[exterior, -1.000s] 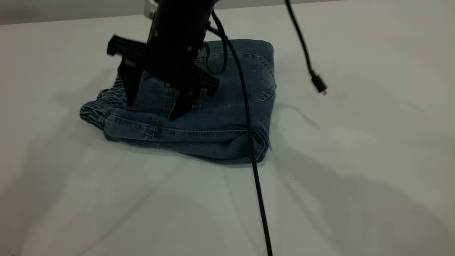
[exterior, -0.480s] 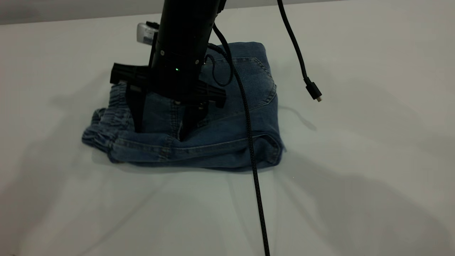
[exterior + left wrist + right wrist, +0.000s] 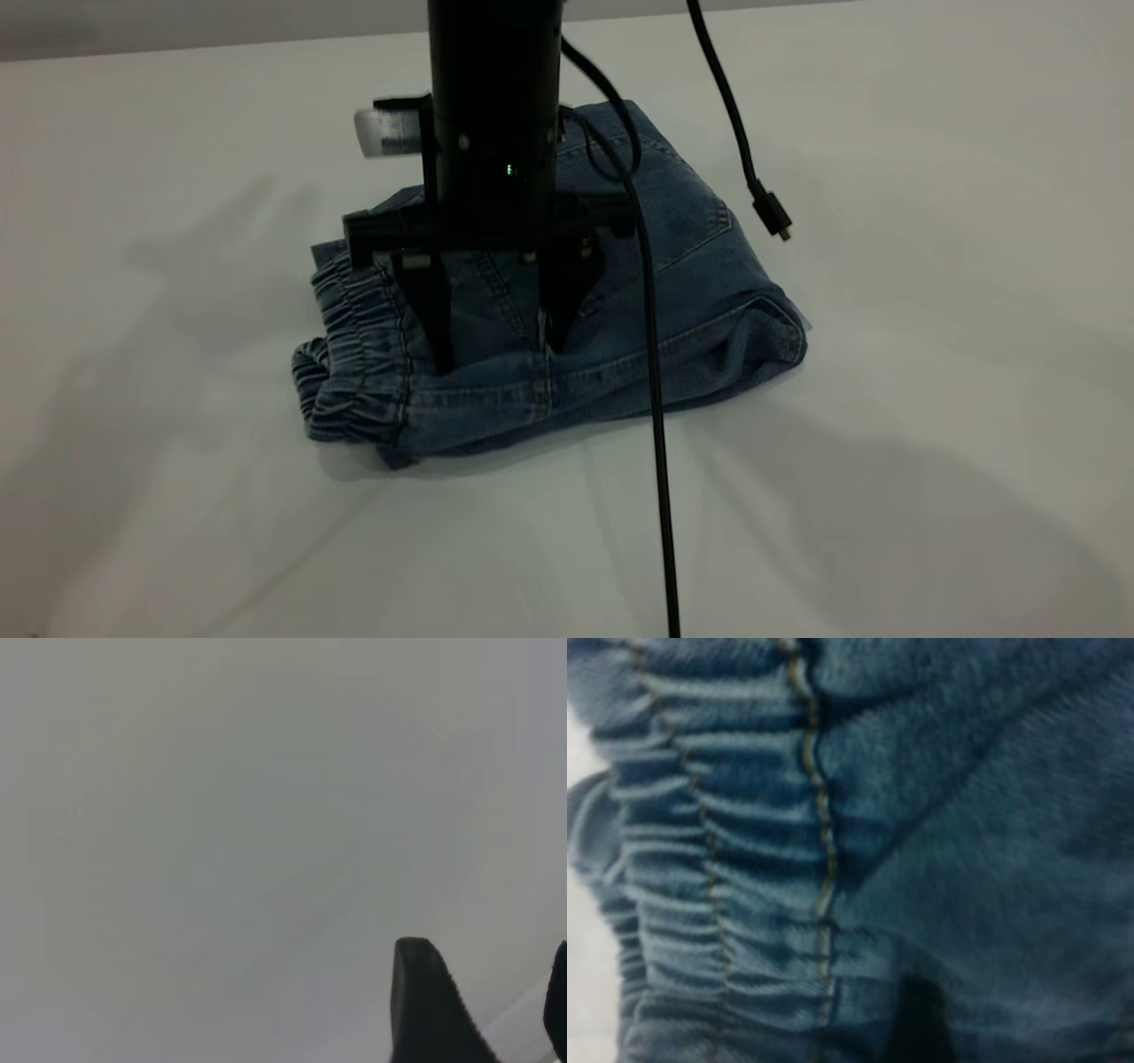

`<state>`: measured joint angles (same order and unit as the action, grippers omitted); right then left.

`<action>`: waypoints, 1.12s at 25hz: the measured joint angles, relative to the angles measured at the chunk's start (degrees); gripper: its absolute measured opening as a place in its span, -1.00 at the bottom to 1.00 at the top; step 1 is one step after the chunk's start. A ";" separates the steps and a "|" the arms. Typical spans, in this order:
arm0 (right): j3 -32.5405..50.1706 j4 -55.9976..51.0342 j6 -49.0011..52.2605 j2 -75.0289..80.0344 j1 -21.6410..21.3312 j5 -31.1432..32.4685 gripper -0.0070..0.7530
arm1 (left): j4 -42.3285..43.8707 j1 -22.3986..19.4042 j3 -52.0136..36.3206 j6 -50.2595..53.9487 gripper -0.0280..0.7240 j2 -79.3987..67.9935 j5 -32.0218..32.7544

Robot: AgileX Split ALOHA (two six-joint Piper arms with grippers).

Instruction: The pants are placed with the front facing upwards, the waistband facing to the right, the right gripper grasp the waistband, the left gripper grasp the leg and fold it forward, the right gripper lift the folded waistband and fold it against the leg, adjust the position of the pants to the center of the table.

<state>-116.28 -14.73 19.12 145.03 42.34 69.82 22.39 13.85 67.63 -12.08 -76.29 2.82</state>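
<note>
Pants (image 3: 673, 292) already folded into a compact bundle; only centring on table (image 3: 930, 399) appears left. Right gripper (image 3: 494, 350) presses down on them, fingers spread, waistband (image 3: 354, 354) just beside. Left gripper (image 3: 483, 1010) hangs apart over bare table, fingers spread.

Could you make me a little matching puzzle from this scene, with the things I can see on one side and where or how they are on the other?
Things:
1. pants
2. waistband
3. right tool
4. loose cable plug

Descriptions:
A. dangling in the air, apart from the denim
B. gathered and ruffled, at the bundle's left end in the exterior view
C. folded into a bundle on the table
D. open, fingertips pressed down on the denim

Pairs: 1-C, 2-B, 3-D, 4-A
</note>
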 joint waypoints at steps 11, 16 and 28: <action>-17.54 3.60 -2.18 -7.08 0.00 0.52 0.25 | 0.00 0.12 -0.06 0.73 -0.10 3.84 0.16; -19.59 3.34 -6.48 -15.05 0.00 0.56 0.20 | 0.00 0.25 -0.06 1.22 -0.10 7.61 2.02; -17.61 0.88 -16.37 -42.71 2.36 0.35 0.13 | 0.50 8.35 -0.06 7.36 -0.10 21.50 17.84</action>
<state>-133.89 -13.85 2.75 102.31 44.70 70.16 22.88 22.20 67.57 -4.72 -54.79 20.66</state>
